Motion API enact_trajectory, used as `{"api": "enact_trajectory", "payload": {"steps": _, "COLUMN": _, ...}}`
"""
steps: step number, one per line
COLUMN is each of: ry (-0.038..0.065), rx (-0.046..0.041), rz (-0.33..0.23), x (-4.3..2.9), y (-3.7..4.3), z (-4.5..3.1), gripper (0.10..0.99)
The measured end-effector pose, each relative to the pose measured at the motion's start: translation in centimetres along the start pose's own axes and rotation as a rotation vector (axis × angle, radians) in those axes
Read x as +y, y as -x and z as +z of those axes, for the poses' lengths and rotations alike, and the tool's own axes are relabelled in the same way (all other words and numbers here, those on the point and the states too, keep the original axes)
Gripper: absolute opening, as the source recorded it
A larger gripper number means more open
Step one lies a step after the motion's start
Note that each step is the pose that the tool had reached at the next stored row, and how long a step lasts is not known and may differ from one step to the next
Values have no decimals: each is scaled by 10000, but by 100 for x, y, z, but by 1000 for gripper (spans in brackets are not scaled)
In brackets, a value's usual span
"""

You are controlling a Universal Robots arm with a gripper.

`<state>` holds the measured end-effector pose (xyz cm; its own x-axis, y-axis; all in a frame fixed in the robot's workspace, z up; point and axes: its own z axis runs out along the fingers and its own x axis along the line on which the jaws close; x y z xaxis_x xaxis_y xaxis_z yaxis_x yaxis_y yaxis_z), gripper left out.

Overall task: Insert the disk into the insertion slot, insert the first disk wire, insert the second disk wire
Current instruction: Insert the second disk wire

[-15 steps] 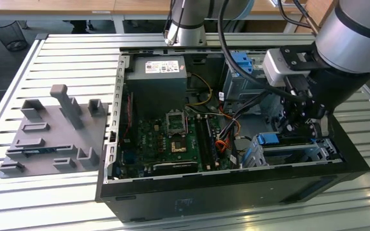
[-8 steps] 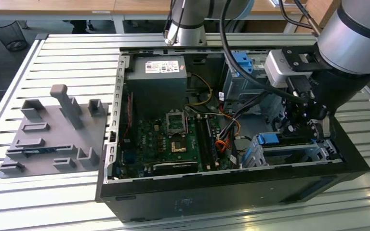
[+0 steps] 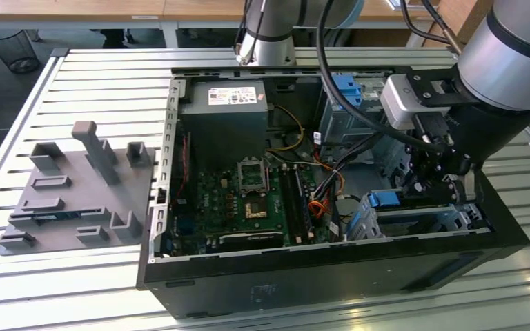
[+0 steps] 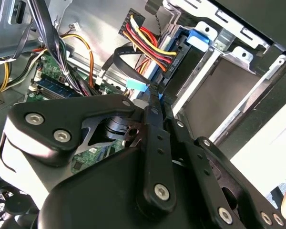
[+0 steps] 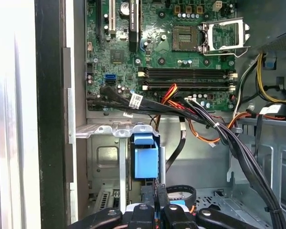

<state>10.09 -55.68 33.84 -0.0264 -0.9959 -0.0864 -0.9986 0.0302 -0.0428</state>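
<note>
While the black gripper (image 4: 155, 93) pinches a flat black cable's blue plug (image 4: 137, 86), it hangs just beside the low silver-grey metal drive cage (image 4: 243, 57). The blue-framed drive (image 4: 188, 45) already sits inside, apparently awaiting that plug.

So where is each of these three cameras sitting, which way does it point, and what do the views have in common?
Exterior view: off the arm, raised, looking down into the open black computer case; the silver-and-black arm reaches in on the exterior view's right.
Second wrist view: on the wrist, looking along the black gripper toward the blue-framed silver disk in its perforated metal insertion slot.
First wrist view: on the wrist, facing the green motherboard; gripper links show at the frame's edge.
Shared: both wrist views show the gripper.
</note>
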Motion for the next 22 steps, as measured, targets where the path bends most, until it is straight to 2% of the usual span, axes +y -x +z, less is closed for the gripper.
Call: {"api": "enact_trajectory", "payload": {"steps": 22, "ry": 1, "rx": -13, "rz": -12, "x": -36, "y": -23, "z": 35, "gripper": 149}}
